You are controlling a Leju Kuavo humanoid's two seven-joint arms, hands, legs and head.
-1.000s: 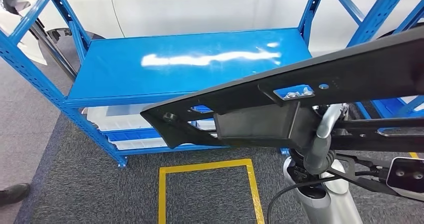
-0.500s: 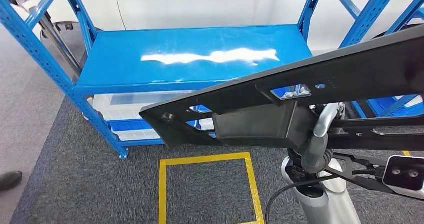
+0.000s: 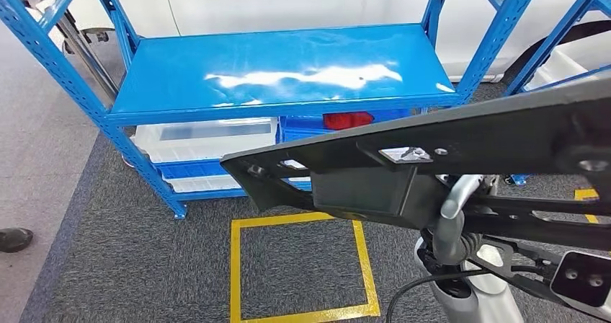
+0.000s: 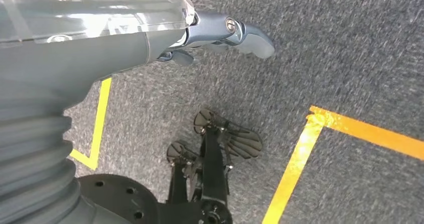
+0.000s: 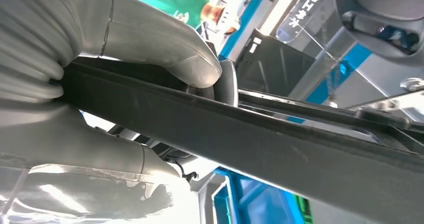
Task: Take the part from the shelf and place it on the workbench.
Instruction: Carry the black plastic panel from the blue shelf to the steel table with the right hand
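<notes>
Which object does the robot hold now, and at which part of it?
The right hand grips the long black part across a narrow bar of it. The left hand holds nothing.

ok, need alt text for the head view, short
A long black plastic part with cut-out slots stretches across the foreground from the right, carried over grey carpet. Behind it stands a blue metal shelf rack with a bare glossy top shelf and white and blue bins below. A yellow tape square marks the floor in front of the rack.
</notes>
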